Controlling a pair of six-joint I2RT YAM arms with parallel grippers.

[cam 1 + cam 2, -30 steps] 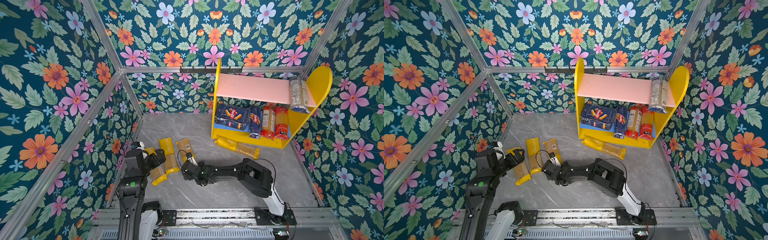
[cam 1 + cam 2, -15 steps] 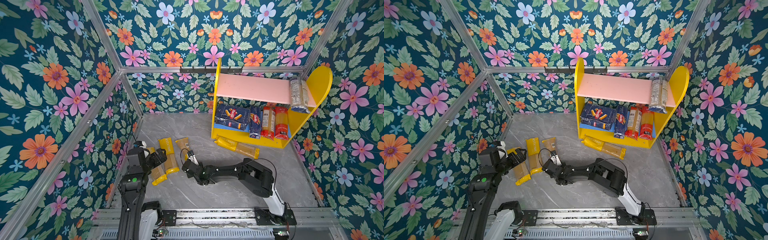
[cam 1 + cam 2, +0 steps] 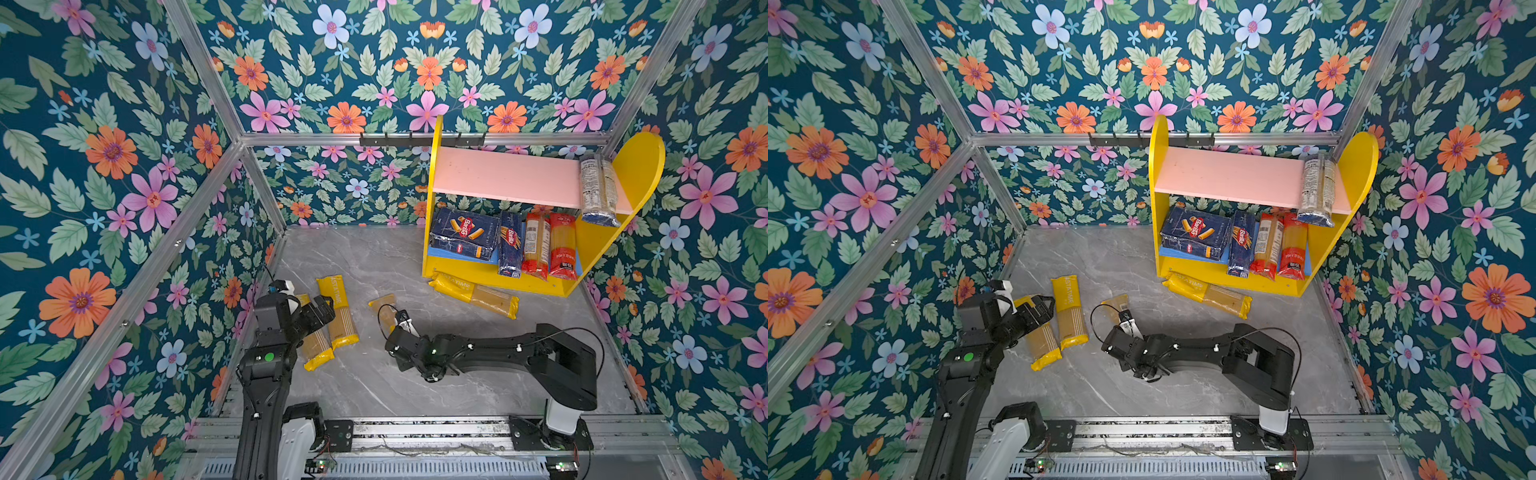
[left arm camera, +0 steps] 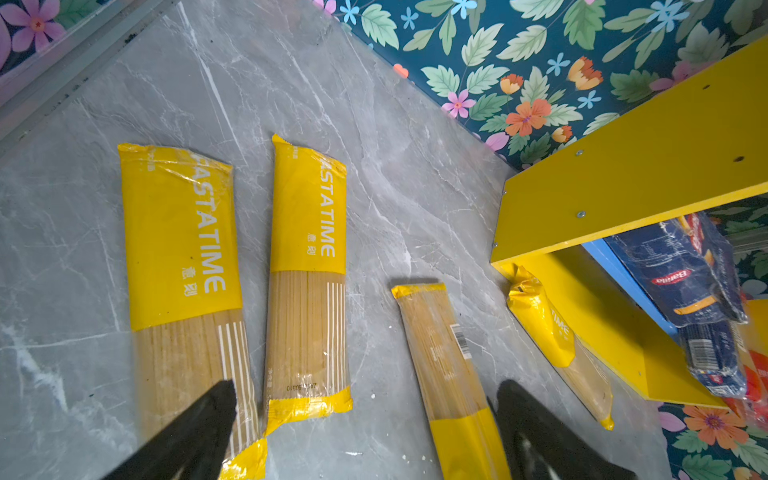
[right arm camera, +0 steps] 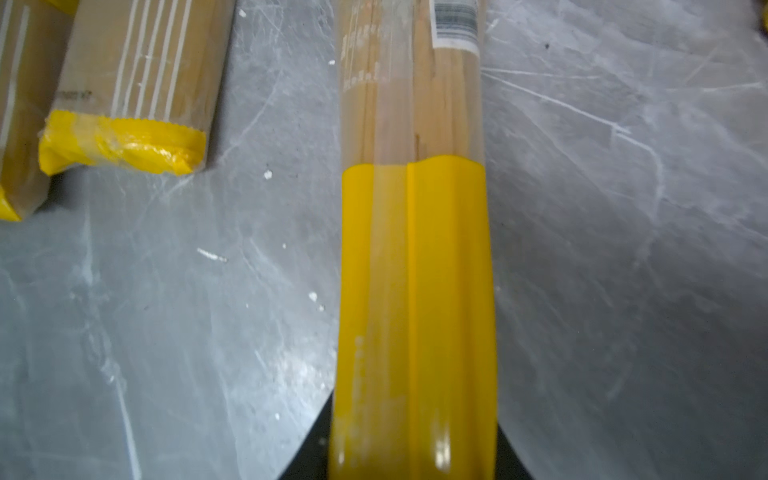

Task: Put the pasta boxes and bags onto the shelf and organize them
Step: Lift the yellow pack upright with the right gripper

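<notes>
My right gripper [image 5: 413, 436] is shut on the yellow near end of a slim spaghetti bag [image 3: 384, 309], low over the grey floor. My left gripper [image 4: 365, 399] hangs open above two yellow-ended bags [image 3: 338, 316] [image 3: 316, 345] lying side by side at the left. Another yellow-ended bag [image 3: 473, 293] lies against the front of the shelf [image 3: 536, 284]. On its lower tier stand the wide pasta box [image 3: 463, 239], the narrow box [image 3: 510, 249] and two red-ended bags [image 3: 548, 247]. A blue-ended bag [image 3: 598, 191] lies on the pink upper board [image 3: 507, 178].
Flowered walls with aluminium frame bars close in the grey marble floor [image 3: 374, 257] on three sides. A metal rail [image 3: 415, 432] with both arm bases runs along the front. A black hook strip [image 3: 415, 139] hangs on the back wall.
My right gripper has shut on the yellow-ended bag and drawn it a little to the front and to the right. The left gripper has shifted slightly and stays open.
</notes>
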